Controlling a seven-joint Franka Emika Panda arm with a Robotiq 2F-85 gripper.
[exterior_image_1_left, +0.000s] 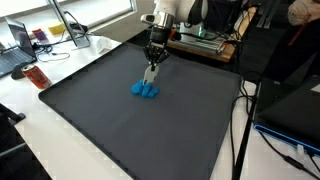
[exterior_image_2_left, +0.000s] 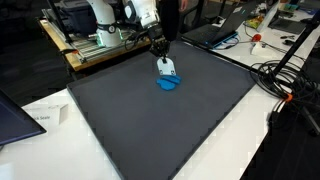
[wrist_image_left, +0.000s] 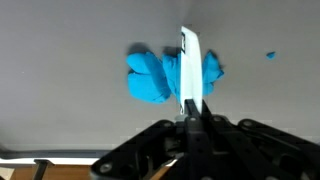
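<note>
My gripper hangs over the far middle of a large dark grey mat. It is shut on a thin white blade-like object that points down toward lumps of blue dough. The dough lies on the mat right below the gripper in both exterior views. In the wrist view the white object runs out from between the closed jaws across the blue dough. I cannot tell whether its tip touches the dough. A tiny blue speck lies on the mat to the side.
The mat covers a white table. Behind the arm stands a wooden platform with equipment. A laptop and a red object sit at one table end. Cables and a tripod stand beside the table.
</note>
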